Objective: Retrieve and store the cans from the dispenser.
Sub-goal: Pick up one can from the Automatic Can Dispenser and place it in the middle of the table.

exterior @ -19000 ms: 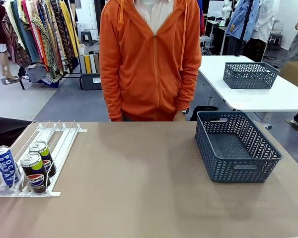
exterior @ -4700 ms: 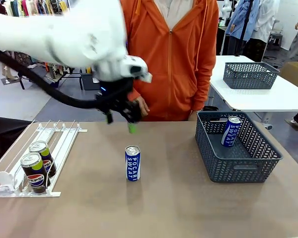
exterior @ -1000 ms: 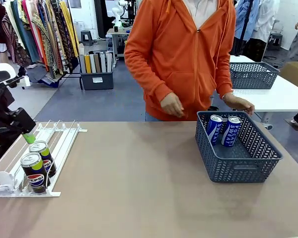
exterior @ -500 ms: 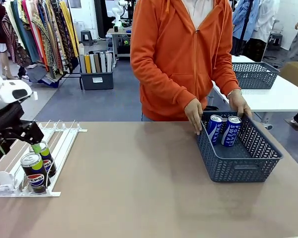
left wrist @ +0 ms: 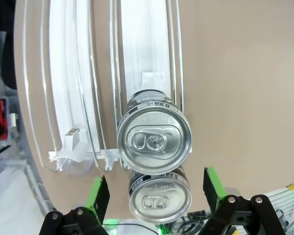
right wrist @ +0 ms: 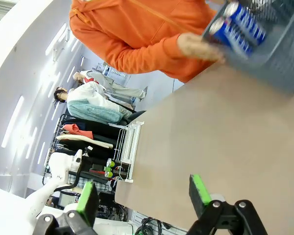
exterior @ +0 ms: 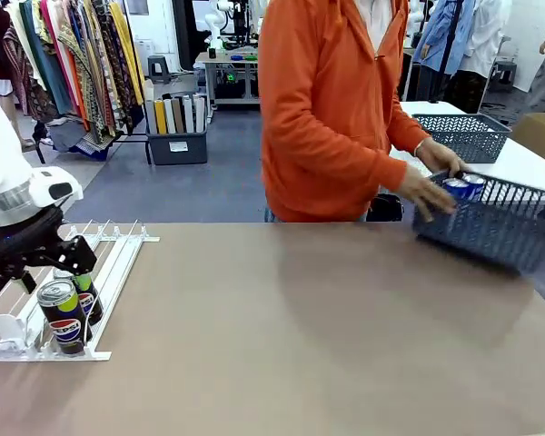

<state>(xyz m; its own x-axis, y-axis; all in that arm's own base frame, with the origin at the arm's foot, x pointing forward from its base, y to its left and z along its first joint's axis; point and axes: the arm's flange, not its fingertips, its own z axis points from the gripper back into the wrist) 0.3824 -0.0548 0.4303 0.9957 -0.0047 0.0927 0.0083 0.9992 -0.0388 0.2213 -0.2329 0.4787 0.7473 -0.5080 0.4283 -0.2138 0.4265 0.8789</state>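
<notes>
Two black cans (exterior: pixel 73 307) (left wrist: pixel 154 139) stand one behind the other in the dispenser (exterior: pixel 118 250) (left wrist: pixel 154 49), at its stopper end. Your left gripper (exterior: pixel 75 265) (left wrist: pixel 154 191) hangs over the front can with its jaws wide. A green pad sits clear on either side, and it grips nothing. Your right gripper (right wrist: pixel 143 196) is also spread wide and holds nothing, above bare table (right wrist: pixel 225 127). At far right the person's hands (exterior: pixel 431 195) hold the tilted basket (exterior: pixel 490 227), with two blue cans (exterior: pixel 459 186) inside.
</notes>
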